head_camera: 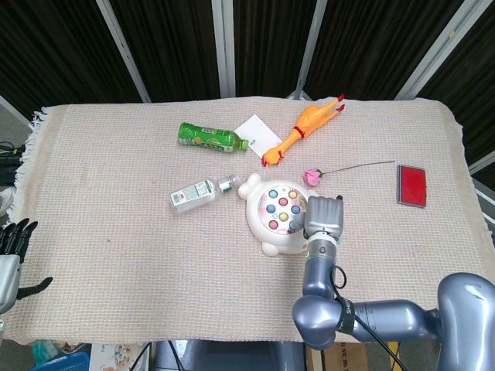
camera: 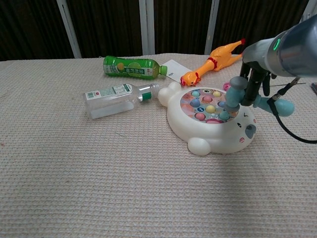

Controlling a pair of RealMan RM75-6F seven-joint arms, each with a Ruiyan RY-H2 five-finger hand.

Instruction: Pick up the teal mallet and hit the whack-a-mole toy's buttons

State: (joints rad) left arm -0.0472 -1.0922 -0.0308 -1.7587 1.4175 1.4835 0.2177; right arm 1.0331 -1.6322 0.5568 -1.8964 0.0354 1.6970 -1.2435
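Observation:
The white bear-shaped whack-a-mole toy (head_camera: 272,229) (camera: 198,129) lies mid-table with several coloured buttons (camera: 207,108) on top. My right hand (head_camera: 325,215) (camera: 256,78) grips the teal mallet (camera: 238,93), whose grey-teal head hangs just over the toy's right-side buttons. The mallet's handle end (camera: 283,106) sticks out to the right. From the head view the hand covers the toy's right edge and hides most of the mallet. My left hand (head_camera: 11,251) hangs off the table's left edge, fingers spread and empty.
A clear bottle (head_camera: 197,194) lies left of the toy, a green bottle (head_camera: 207,137) behind it. A white card (head_camera: 258,130), a rubber chicken (head_camera: 300,127), a pink flower (head_camera: 312,176) and a red case (head_camera: 412,185) lie behind and to the right.

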